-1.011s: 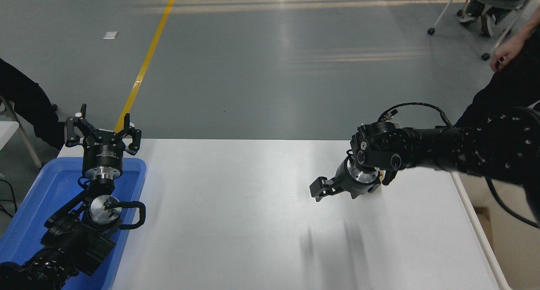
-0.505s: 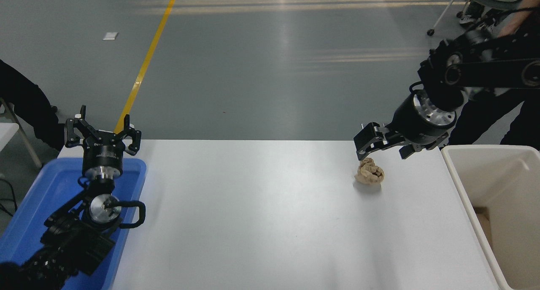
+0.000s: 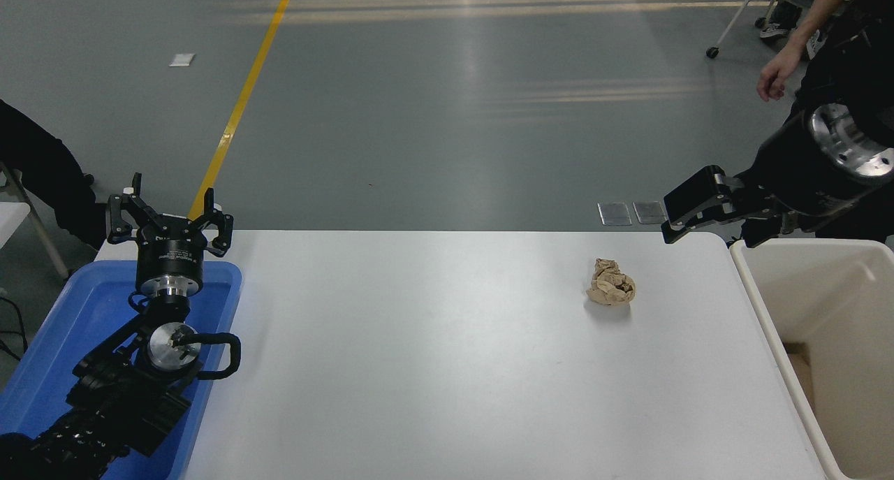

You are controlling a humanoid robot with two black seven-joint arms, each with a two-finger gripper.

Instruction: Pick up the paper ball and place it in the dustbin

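Retreat of the right gripper [image 3: 712,218], open and empty, up toward the dustbin [image 3: 751,284] leaves the paper ball [image 3: 612,282] on the table [image 3: 419,368], ungrasped, so pickup remains undone.

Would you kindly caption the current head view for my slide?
Open right gripper raised beside the dustbin, crumpled brown paper ball lying free on the white table; left gripper parked over a blue tray.

A robotics lab or industrial test hall; a broad grey polished floor [image 3: 433,131] carries a painted yellow line [image 3: 241,103]; a plain white tabletop [image 3: 433,368] stands in open space; a wheeled chair [image 3: 761,5] and a standing person [image 3: 831,19] wait beyond it.
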